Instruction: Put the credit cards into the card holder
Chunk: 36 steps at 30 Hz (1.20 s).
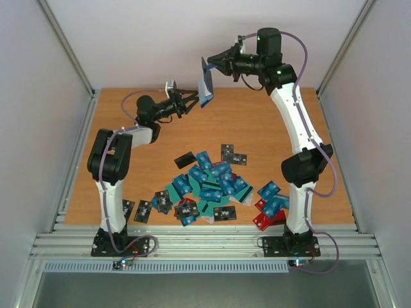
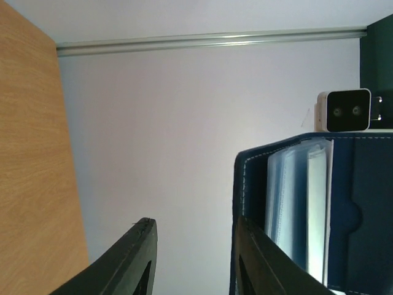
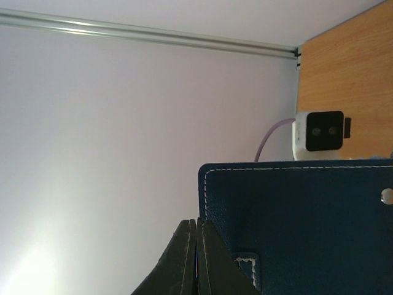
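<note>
**Right tool [image 3: 195,230] closed on the card holder [image 3: 295,221], which is held aloft; left tool [image 2: 196,224] part open at the holder's open side.**

The right tool is seen fully closed, its fingers pressed together, with an edge of the dark blue card holder pinched at them. The holder is held in the air over the far part of the counter [image 1: 270,122]. It is opened, and clear sleeves [image 2: 288,203] are shown inside it in the left wrist view. The left tool is held partly open, with nothing between its fingers. One finger [image 2: 264,261] is seen across the holder's stitched cover edge; whether it touches cannot be told. The credit cards [image 1: 209,186] are spread in a loose, overlapping heap on the near half of the counter, between the two arm bases and well apart from the holder.
</note>
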### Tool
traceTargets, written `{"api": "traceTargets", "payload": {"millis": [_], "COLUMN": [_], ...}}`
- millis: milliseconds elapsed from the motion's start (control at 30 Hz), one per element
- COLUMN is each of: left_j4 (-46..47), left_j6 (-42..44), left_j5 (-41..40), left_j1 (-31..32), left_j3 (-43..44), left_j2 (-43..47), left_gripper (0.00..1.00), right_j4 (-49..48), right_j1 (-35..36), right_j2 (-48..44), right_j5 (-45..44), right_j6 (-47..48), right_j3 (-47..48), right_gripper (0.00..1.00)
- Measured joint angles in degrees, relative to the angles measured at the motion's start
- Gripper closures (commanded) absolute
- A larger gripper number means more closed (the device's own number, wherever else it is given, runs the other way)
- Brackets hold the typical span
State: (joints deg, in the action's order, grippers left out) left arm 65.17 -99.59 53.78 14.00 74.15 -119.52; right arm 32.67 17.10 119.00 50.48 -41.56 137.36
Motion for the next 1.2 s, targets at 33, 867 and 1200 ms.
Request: {"api": "traceTargets", "payload": {"millis": [33,867,1200], "left_j4": [0.4,11.2,10.7], "left_j6": [-0.3,-9.8,-9.4], "left_j5": [-0.1,-2.1,-1.9], "left_j1": [0.0,1.2,0.3], "left_j3": [0.0,3.0,3.0], "left_j2": [-0.2,-3.2,-3.2], "left_gripper": [0.67,0.94,1.0], "right_j4": [0.0,-0.7,6.3], "right_j1": [0.0,0.0,0.0], "right_j2": [0.0,2.8,3.0], "right_j5": [0.1,2.0,1.2], "right_j6": [0.0,-0.8,6.3], "right_j3": [0.2,0.4,0.3], "right_gripper": [0.99,0.99,0.8]}}
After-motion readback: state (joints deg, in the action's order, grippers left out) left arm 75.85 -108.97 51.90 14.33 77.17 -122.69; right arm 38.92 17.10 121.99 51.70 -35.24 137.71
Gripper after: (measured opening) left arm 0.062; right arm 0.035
